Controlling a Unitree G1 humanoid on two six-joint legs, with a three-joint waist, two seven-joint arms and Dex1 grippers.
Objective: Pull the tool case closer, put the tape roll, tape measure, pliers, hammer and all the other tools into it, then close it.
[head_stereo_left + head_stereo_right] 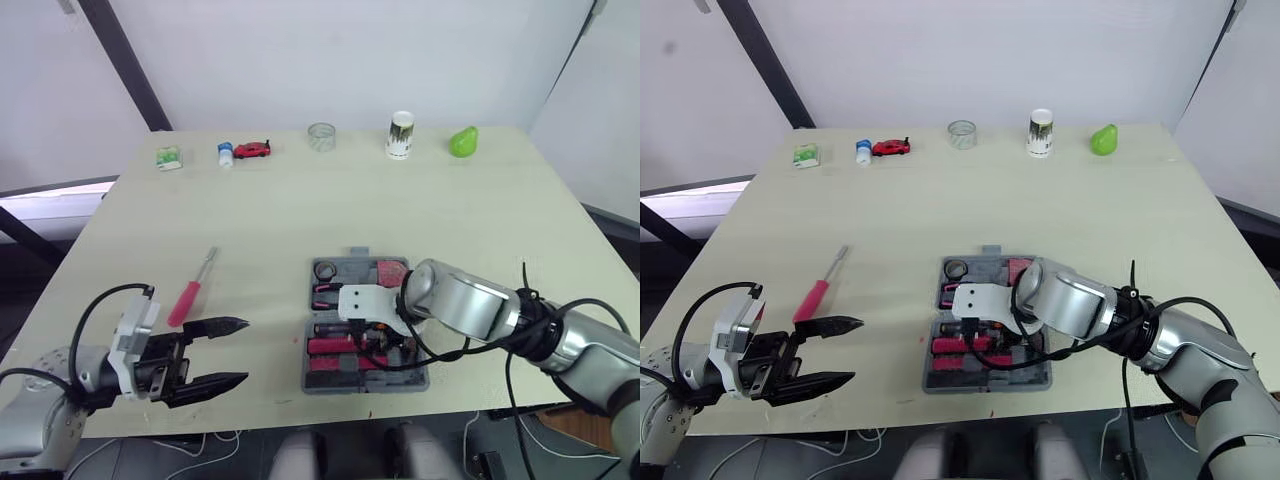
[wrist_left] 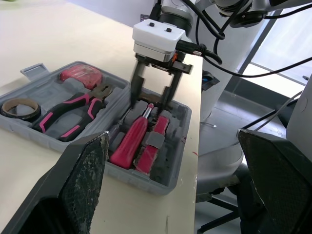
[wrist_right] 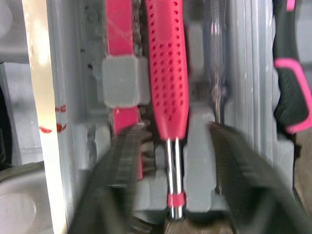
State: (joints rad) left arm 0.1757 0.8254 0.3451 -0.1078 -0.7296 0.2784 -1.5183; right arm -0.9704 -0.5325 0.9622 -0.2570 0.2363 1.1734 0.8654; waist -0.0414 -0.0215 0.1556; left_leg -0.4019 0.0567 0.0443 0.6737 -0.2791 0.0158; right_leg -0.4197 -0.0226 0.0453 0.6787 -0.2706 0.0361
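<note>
One gripper sits low: the right gripper (image 2: 148, 102), its arm reaching in from 4 o'clock, dips into the tool case (image 1: 418, 380) at the surface's (image 1: 400, 220) 6 o'clock, its fingers parted astride a red screwdriver (image 3: 168, 73). The left gripper (image 1: 243, 350) hovers at 7 o'clock, spread wide and empty.
</note>
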